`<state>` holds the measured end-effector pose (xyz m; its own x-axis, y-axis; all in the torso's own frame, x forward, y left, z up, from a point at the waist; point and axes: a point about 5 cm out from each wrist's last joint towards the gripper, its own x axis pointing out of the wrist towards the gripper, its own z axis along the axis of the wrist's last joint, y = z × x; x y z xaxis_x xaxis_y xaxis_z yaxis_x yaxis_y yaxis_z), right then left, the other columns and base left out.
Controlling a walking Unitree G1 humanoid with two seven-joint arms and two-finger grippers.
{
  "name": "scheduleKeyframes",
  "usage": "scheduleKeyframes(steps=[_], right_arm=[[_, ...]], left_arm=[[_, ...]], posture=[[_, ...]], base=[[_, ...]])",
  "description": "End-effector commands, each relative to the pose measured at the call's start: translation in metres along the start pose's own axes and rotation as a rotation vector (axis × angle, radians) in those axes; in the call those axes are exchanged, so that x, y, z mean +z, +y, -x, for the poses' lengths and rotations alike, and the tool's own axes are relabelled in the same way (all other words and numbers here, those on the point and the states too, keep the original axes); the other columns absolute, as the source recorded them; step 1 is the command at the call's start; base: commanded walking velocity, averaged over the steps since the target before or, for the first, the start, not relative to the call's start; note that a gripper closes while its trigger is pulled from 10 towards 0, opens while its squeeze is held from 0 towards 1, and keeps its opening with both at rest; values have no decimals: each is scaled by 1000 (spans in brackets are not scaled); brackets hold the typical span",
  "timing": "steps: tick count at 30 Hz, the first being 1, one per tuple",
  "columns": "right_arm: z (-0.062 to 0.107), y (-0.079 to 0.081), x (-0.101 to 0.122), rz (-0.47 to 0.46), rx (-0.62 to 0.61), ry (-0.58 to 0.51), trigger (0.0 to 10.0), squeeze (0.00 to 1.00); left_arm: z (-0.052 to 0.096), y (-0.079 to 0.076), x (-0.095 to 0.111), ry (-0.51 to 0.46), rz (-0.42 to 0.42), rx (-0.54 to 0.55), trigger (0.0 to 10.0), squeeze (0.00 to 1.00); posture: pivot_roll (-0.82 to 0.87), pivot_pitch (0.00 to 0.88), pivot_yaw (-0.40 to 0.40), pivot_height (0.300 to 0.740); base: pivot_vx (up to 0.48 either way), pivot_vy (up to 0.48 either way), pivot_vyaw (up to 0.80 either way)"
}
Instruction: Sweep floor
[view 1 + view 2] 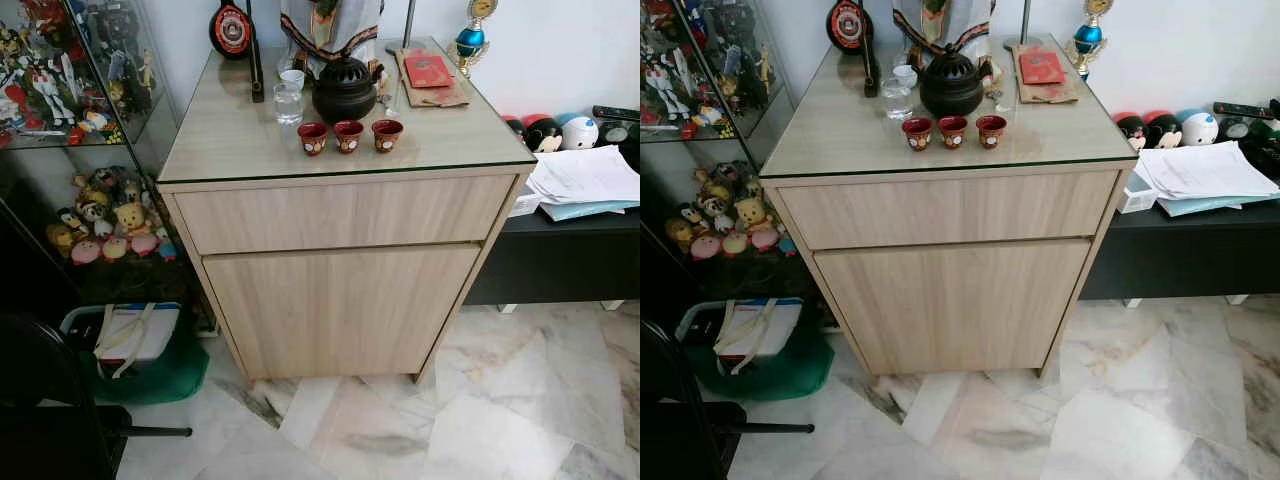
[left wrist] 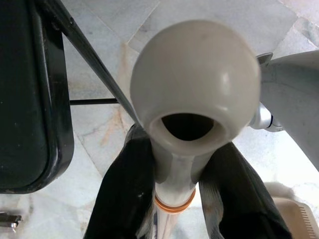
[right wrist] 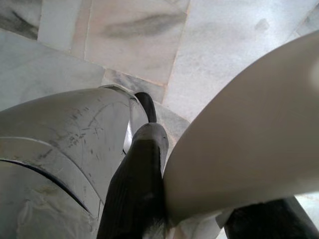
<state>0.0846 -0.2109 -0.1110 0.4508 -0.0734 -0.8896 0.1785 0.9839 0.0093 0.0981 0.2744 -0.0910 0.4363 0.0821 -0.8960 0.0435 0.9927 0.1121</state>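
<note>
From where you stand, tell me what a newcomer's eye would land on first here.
The light wooden cabinet dead ahead draws the eye, its glass top carrying a black teapot with three small red cups lined up in front of it. To its left a glass display case is crowded with figurines and plush toys, above the marble floor. At the wrist, the left gripper clamps a cream handle with a rounded knob.

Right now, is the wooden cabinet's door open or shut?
Shut. The door lies flush with the cabinet front, like the drawer above it, with no gap showing.
</note>
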Motion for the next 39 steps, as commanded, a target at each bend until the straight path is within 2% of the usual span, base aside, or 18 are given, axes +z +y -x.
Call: scheduleKeyframes(steps=[1,10,16,26,32,36,39], right_arm=[[1,1,-3,11,7,16,10000,0],[0,4,-2,11,18,20,10000,0],[-1,5,-1,12,20,19,10000,0],[5,-15,-9,5,-1,43,10000,0],[5,-16,-10,4,2,47,10000,0],[2,-4,-10,4,11,54,10000,0],[0,3,-7,4,17,53,10000,0]], left_arm=[[2,4,-8,37,14,21,10000,0],[-2,-4,-2,28,39,25,10000,0],[-3,-1,5,16,38,21,10000,0],[-2,7,13,-3,33,19,10000,0],[-8,-10,21,-22,29,-8,10000,0],[-13,-29,31,-38,18,-32,10000,0],[-15,-37,35,-44,16,-41,10000,0]], posture=[[-102,14,29,740],[-106,7,25,740],[-105,30,23,740],[-105,47,25,740],[-101,55,26,740],[-102,60,27,740],[-103,58,26,740]], base=[[0,0,800],[0,0,800],[0,0,800],[0,0,800],[0,0,800],[0,0,800],[0,0,800]])
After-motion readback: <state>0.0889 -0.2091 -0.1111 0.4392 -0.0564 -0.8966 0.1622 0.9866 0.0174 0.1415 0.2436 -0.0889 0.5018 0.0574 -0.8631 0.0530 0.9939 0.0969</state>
